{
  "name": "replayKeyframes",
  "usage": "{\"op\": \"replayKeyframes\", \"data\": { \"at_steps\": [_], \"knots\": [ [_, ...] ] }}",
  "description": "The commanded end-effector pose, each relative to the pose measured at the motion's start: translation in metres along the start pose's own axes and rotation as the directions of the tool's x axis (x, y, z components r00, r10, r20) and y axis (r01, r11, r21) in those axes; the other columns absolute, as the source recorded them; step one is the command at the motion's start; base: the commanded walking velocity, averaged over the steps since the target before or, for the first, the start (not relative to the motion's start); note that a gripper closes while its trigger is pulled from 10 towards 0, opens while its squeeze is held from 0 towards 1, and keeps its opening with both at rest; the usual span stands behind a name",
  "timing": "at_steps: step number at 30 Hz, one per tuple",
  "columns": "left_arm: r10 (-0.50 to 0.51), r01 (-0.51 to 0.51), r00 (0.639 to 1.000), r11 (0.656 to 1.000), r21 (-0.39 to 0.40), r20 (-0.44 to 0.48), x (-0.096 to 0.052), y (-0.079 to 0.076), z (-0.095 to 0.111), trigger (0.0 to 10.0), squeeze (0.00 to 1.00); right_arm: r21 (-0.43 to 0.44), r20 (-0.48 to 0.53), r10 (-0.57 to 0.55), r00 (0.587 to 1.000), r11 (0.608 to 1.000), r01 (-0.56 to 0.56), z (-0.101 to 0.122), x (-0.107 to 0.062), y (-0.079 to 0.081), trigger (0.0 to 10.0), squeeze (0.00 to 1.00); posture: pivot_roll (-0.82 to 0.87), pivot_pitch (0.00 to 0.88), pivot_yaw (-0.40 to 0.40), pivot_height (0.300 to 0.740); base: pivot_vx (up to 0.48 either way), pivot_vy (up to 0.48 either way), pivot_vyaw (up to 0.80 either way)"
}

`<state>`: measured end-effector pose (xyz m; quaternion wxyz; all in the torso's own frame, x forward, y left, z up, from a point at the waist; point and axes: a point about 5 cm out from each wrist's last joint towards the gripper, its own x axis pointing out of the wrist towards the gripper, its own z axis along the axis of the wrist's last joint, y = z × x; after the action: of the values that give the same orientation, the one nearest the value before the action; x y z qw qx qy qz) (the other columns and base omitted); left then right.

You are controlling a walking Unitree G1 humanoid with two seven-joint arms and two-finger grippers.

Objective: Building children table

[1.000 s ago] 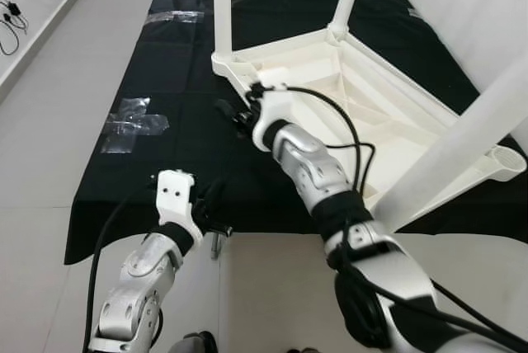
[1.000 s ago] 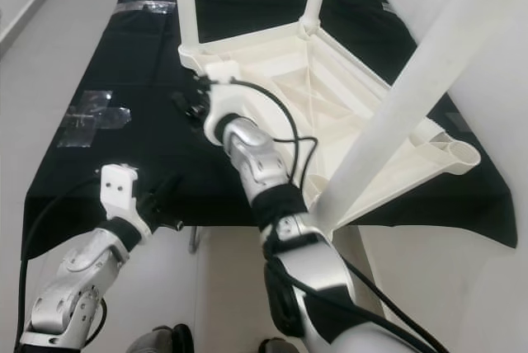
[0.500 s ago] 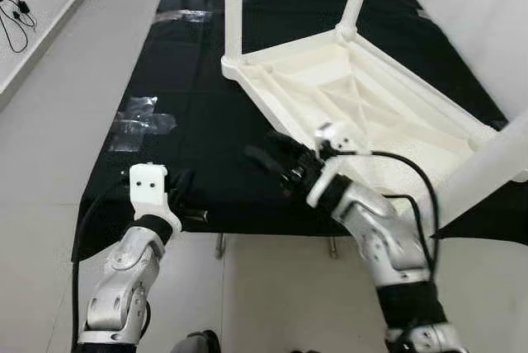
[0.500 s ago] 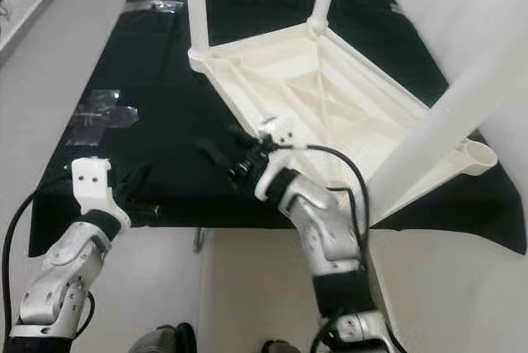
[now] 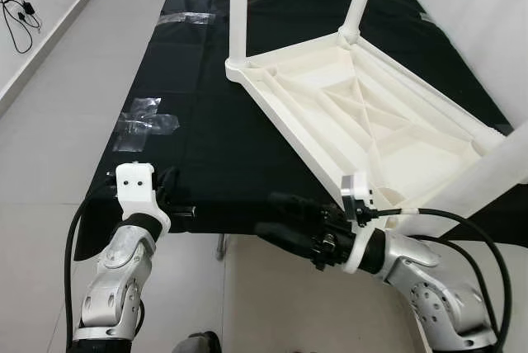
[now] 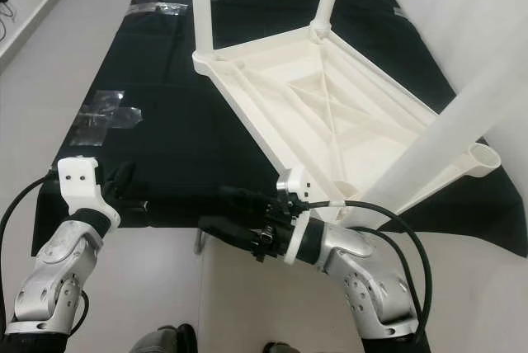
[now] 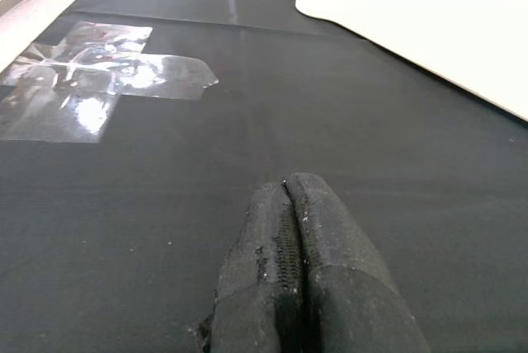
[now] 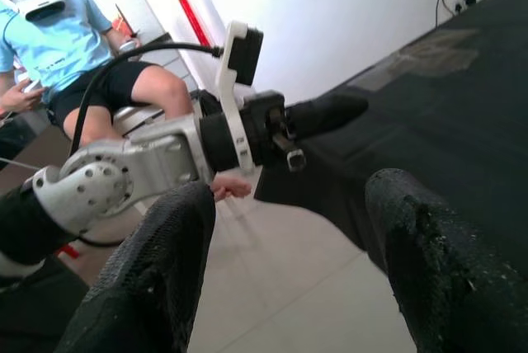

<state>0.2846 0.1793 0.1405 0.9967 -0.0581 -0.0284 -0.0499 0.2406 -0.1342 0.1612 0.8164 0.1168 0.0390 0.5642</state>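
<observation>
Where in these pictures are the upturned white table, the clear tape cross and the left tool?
white table (image 5: 355,114), left eye view, ribbed underside.
tape cross (image 5: 147,118), left eye view, middle of the cross.
left tool (image 7: 293,229), left wrist view, tips of its closed fingers.

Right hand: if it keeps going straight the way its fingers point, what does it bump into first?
Probably the left hand. The right hand points sideways along the near edge of the black cloth, and the right wrist view shows the left hand ahead between its open fingers. Depth is uncertain.
</observation>
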Motion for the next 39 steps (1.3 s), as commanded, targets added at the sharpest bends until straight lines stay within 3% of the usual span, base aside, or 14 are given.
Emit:
{"op": "replayKeyframes", "data": {
  "at_steps": [1,4,6,8,12,15,17,21,23,24,26,28,33,39],
  "knots": [
    [0.019,-0.019,0.999,1.000,0.016,-0.027,-0.002,0.004,-0.006,10.0,0.00,0.004,0.012,-0.009,1.000,1.000,0.009,0.004,-0.010,0.000,10.0,0.00,-0.01,0.171,-0.043,0.740,0.000,0.000,0.00],
    [0.013,-0.012,0.999,1.000,0.017,-0.033,-0.001,0.003,-0.008,10.0,0.00,0.033,-0.076,-0.011,0.997,0.999,0.013,0.000,-0.044,0.002,10.0,0.00,-0.02,0.172,-0.044,0.740,0.000,0.000,0.00],
    [0.013,-0.012,0.999,1.000,0.017,-0.033,-0.001,0.003,-0.008,10.0,0.00,0.033,-0.076,-0.011,0.997,0.999,0.013,0.000,-0.044,0.002,10.0,0.00,-0.02,0.172,-0.044,0.740,0.000,0.000,0.00],
    [0.005,-0.005,0.999,1.000,0.018,-0.036,-0.001,0.002,-0.009,10.0,0.00,0.037,-0.195,0.015,0.981,0.999,-0.008,-0.005,-0.068,0.009,10.0,0.00,-0.02,0.171,-0.042,0.740,0.000,0.000,0.00],
    [0.001,0.000,0.999,1.000,0.018,-0.039,-0.001,0.002,-0.010,10.0,0.00,0.035,-0.318,0.036,0.947,0.999,-0.026,-0.006,-0.088,0.016,10.0,0.00,-0.02,0.170,-0.041,0.740,0.000,0.000,0.00],
    [-0.007,0.008,0.999,1.000,0.018,-0.042,-0.001,0.000,-0.011,10.0,0.00,0.033,-0.464,0.069,0.883,0.998,-0.060,-0.009,-0.106,0.025,10.0,0.00,-0.03,0.166,-0.040,0.740,0.000,0.000,0.00],
    [-0.014,0.015,0.999,1.000,0.018,-0.044,-0.001,-0.002,-0.011,10.0,0.00,0.030,-0.591,0.070,0.804,0.997,-0.066,-0.010,-0.122,0.029,10.0,0.00,-0.03,0.165,-0.041,0.740,0.000,0.000,0.00],
    [-0.016,0.017,0.999,1.000,0.019,-0.045,-0.002,-0.002,-0.012,10.0,0.00,0.012,-0.670,0.031,0.742,0.999,-0.030,-0.010,-0.135,0.026,10.0,0.00,-0.03,0.164,-0.039,0.740,0.000,0.000,0.00],
    [-0.018,0.019,0.999,1.000,0.020,-0.047,-0.002,-0.002,-0.013,10.0,0.00,-0.040,-0.752,-0.044,0.657,0.999,0.022,-0.003,-0.156,0.019,10.0,0.00,-0.03,0.160,-0.038,0.740,0.000,0.000,0.00],
    [-0.018,0.019,0.999,1.000,0.020,-0.047,-0.002,-0.002,-0.013,10.0,0.00,-0.040,-0.752,-0.044,0.657,0.999,0.022,-0.003,-0.156,0.019,10.0,0.00,-0.03,0.160,-0.038,0.740,0.000,0.000,0.00],
    [-0.023,0.024,0.999,1.000,0.020,-0.049,-0.002,-0.002,-0.013,10.0,0.00,-0.125,-0.818,-0.141,0.558,0.990,0.067,0.006,-0.176,0.010,10.0,0.00,-0.03,0.159,-0.038,0.740,0.000,0.000,0.00],
    [-0.025,0.026,0.998,0.999,0.020,-0.049,-0.002,-0.003,-0.013,10.0,0.00,-0.153,-0.818,-0.170,0.550,0.985,0.078,0.013,-0.179,0.007,10.0,0.00,-0.03,0.158,-0.038,0.740,0.000,0.000,0.00],
    [-0.032,0.033,0.998,0.999,0.021,-0.051,-0.002,-0.004,-0.014,10.0,0.00,-0.229,-0.749,-0.240,0.617,0.968,0.099,0.035,-0.172,-0.002,10.0,0.00,-0.03,0.157,-0.034,0.740,0.000,0.000,0.00],
    [-0.037,0.038,0.998,0.999,0.024,-0.051,-0.002,-0.005,-0.013,10.0,0.00,-0.314,-0.603,-0.242,0.760,0.948,0.053,0.059,-0.152,-0.009,10.0,0.00,-0.02,0.162,-0.032,0.740,0.000,0.000,0.00]
  ]
}}
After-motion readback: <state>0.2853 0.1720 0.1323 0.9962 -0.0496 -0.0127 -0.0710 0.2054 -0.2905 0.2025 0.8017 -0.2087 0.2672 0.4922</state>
